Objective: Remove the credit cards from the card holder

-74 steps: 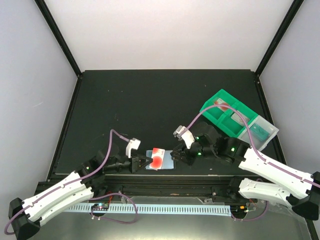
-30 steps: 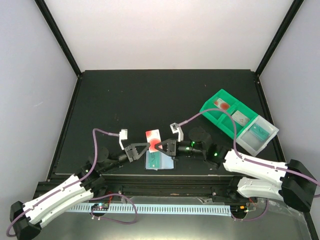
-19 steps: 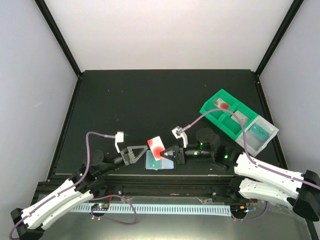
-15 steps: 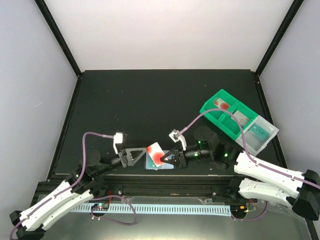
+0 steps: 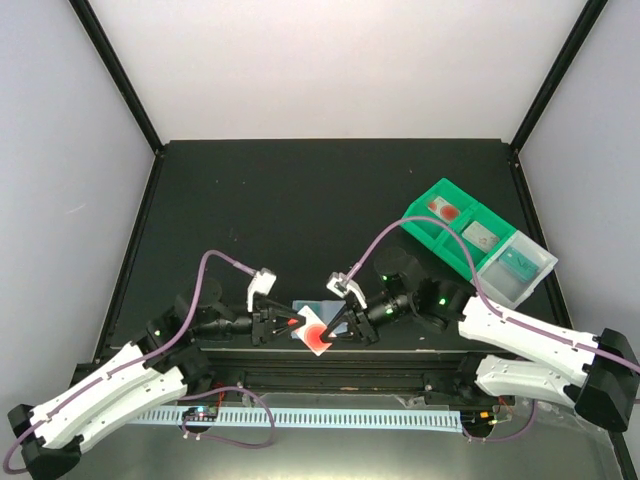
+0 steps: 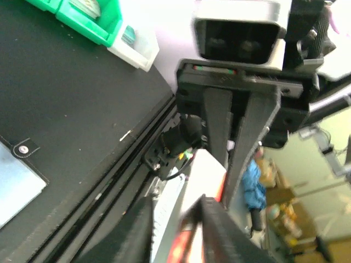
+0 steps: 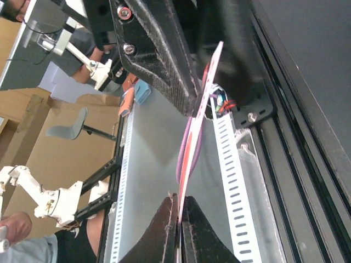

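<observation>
The credit card [image 5: 318,338] at lower centre is pinched edge-on by the right gripper [image 7: 179,204]; the left gripper [image 5: 288,323] has an unclear hold, so probably confirm its clamp before releasing.

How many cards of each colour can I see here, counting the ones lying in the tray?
White-and-red cards: 2, this one pinched in the right gripper, another in the tray.
Pale grey card: 1, in the tray.
Teal card: 1, in the tray.
Total: 4.
</observation>
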### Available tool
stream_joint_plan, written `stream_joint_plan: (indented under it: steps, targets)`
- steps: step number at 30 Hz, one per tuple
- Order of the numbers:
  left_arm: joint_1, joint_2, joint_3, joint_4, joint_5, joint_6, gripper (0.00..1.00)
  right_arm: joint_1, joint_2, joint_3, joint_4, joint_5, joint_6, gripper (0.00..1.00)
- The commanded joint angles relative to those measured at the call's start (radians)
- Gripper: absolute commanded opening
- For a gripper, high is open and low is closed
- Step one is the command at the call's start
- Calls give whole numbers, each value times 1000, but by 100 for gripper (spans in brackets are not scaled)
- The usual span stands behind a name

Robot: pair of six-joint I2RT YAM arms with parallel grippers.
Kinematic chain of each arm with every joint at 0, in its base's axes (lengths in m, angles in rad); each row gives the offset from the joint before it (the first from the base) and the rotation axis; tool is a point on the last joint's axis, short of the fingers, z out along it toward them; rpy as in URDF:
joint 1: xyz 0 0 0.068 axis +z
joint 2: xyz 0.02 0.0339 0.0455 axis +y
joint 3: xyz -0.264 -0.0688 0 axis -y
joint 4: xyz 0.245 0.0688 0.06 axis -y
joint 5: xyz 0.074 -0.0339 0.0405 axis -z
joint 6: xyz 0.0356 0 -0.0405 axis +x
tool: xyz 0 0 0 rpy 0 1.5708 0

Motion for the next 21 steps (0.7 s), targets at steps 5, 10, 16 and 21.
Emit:
stream_joint_plan:
  steps: [5, 10, 16, 21]
  targets:
    - [11, 35, 36, 19, 27, 32, 2, -2, -14, 9, -38, 130, -10, 17]
    - [11, 24, -10, 115, -17, -46, 2, -3, -70, -123, 207, 253, 214, 37]
    - [10, -19, -97, 276, -166, -179, 2, -3, -93, -280, 586, 396, 484, 51]
    - [11, -56, -157, 396, -278, -270, 2, -2, -43, -301, 748, 440, 595, 49]
